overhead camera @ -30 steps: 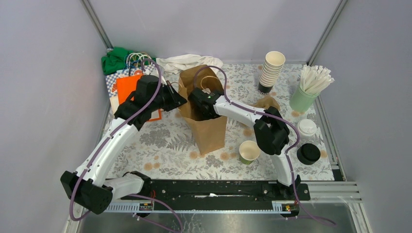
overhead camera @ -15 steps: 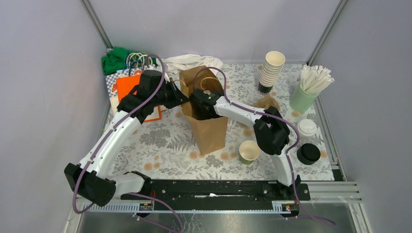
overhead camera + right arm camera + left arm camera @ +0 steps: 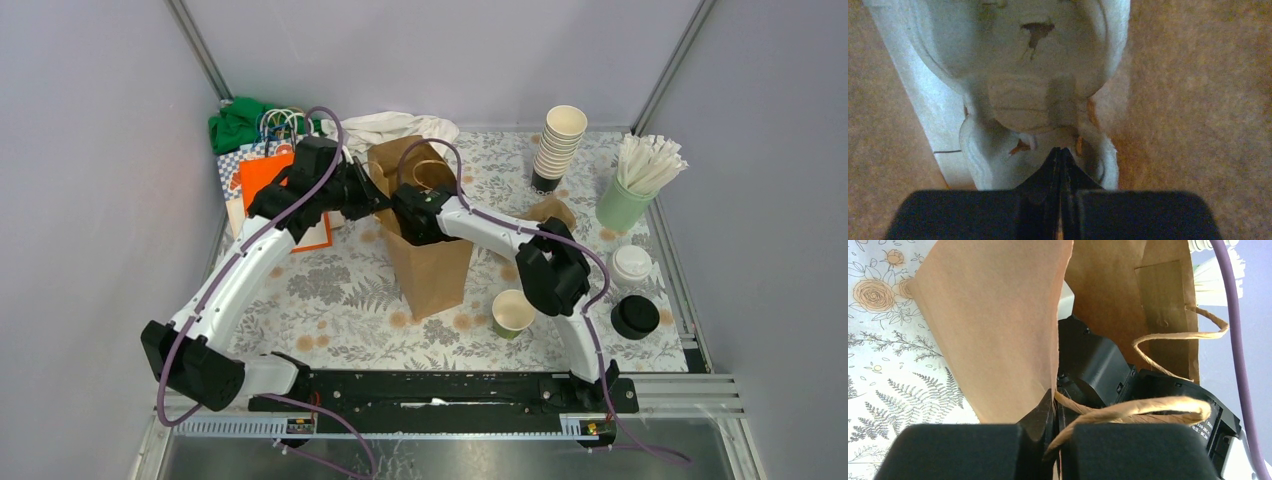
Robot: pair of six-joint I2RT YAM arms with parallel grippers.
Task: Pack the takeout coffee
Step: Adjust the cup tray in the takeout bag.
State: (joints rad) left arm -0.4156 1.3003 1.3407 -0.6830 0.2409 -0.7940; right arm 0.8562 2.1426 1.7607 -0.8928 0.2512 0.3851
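Open green cup upright, black lid apart

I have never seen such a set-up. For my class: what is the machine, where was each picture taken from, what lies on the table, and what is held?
Two robot arms are bolted at the near edge of a floral table. One picture looks down from above; the other two come from a camera on each wrist. The left gripper pinches the rim of a standing brown paper bag. The right gripper reaches inside that bag, shut on a white moulded tray. On it stand an open green cup, a black lid, a white lid, a stack of cream cups and a pale green cup of white sticks.
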